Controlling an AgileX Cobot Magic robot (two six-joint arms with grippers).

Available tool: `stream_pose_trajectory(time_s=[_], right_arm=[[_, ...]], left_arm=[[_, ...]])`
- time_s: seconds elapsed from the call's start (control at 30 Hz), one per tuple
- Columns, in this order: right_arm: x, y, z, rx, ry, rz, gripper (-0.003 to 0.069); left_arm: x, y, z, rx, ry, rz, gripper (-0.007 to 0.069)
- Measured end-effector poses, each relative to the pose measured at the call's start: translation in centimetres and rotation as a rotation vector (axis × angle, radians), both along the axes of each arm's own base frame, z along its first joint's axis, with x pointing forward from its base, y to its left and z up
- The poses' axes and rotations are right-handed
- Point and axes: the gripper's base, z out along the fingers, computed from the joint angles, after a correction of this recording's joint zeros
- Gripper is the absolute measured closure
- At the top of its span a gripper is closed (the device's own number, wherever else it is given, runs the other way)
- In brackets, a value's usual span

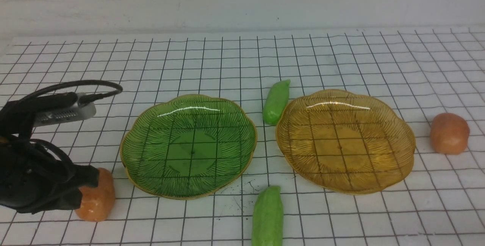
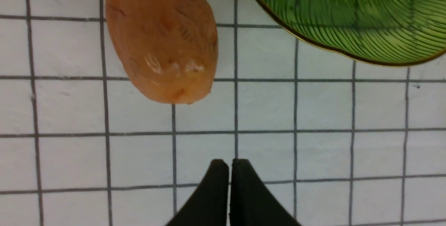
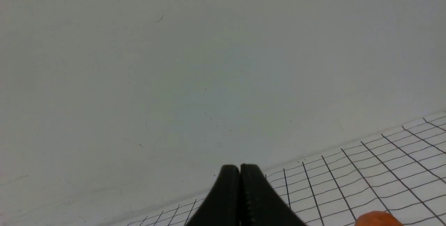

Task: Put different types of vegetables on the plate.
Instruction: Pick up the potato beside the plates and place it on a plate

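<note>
Step in hand: by the look of it, the left arm is lining up on the glossy orange-brown potato-like toy lump (image 1: 96,196) near the near-left corner of the white gridded worktop (image 1: 113,68).
Left fingers (image 2: 212,191): pressed together and holding nothing, a little short of the lump's rounded end.
Right fingers (image 3: 226,191): closed on nothing, aimed towards the wall.
Plates: the translucent green ribbed plate with a gold rim (image 1: 189,145) lies just beside the lump. The matching amber plate (image 1: 344,140) is nearer the right edge. Both are bare.
Other vegetables: one light-green cucumber-like piece (image 1: 276,102) lies between the plates, and another (image 1: 268,217) is at the near edge. A second orange lump (image 1: 449,133) sits by the right edge.
Doing it well: the fingers should spread wide before descending. They should straddle the lump's narrower width at its middle, since a glossy curve may squirt out. The lift should clear the gold rim.
</note>
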Motion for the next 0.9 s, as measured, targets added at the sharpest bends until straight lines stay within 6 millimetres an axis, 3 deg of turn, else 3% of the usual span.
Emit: stream_pose_trajectory(time_s=[0.23,0.3,0.4,0.43,0.53,0.57,0.63,0.77,0.9], right_arm=[[0.0,0.0,-0.1,0.126,0.007,0.028,0.0673],[0.1,0.1,-0.7,0.244,0.127,0.072,0.0673],[0.0,0.3,-0.2,0.274,0.227,0.103,0.0673],[-0.1,0.4,0.5,0.271,0.247,0.121,0.0673],[0.0,1.2,3.4,0.184,0.430,0.221,0.0673],[0.1,1.3,3.5,0.168,0.473,0.233,0.0673],[0.5,2.1,4.9,0.093,0.604,0.317,0.0673],[1.7,3.5,6.1,-0.026,0.769,0.423,0.0673],[3.3,5.0,5.9,-0.086,0.865,0.481,0.0673]], left_arm=[[1.8,0.5,-0.5,0.085,-0.101,-0.049,0.0594],[2.8,0.7,-0.9,0.105,-0.139,-0.051,0.0489],[3.3,0.7,-1.5,0.113,-0.134,-0.053,0.0401],[3.6,0.7,-1.9,0.115,-0.121,-0.054,0.0358],[4.6,0.8,-3.7,0.128,-0.072,-0.063,0.0120],[4.7,0.8,-3.7,0.128,-0.071,-0.063,0.0111],[5.1,0.8,-4.5,0.128,-0.060,-0.062,0.0002],[5.7,0.8,-5.1,0.130,-0.068,-0.061,-0.0055],[6.3,0.8,-6.6,0.131,-0.030,-0.064,-0.0049]])
